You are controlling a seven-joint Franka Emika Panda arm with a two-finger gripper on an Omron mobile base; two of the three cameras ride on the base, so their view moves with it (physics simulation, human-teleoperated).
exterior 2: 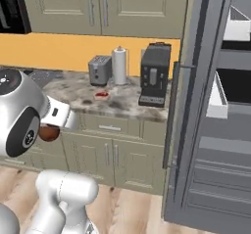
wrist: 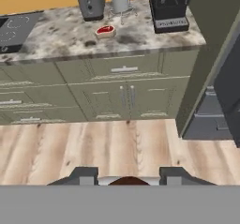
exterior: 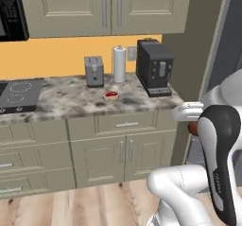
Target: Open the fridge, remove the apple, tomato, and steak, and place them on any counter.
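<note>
The steak [exterior: 111, 96] [exterior 2: 101, 95] [wrist: 105, 30], a small red slab with a pale rim, lies on the speckled counter [exterior: 61, 99] [exterior 2: 125, 101] [wrist: 56, 38] in front of the toaster. My gripper [wrist: 129, 178] [exterior: 191, 122] [exterior 2: 51, 128] hangs in front of the counter's lower cabinets, well above the wooden floor. It is shut on a dark red-brown ball [wrist: 129, 181] [exterior: 191, 128] [exterior 2: 47, 133]. The dark grey fridge [exterior 2: 215, 130] [exterior: 227, 45] [wrist: 218, 96] stands at the right with its door [exterior 2: 188, 105] swung open, shelves and base drawers showing.
On the counter stand a toaster [exterior: 94, 71], a paper towel roll [exterior: 119, 64] and a black coffee machine [exterior: 154, 67]. A black cooktop [exterior: 18, 93] lies at the left, under a microwave [exterior: 10, 12]. Beige cabinets run above and below.
</note>
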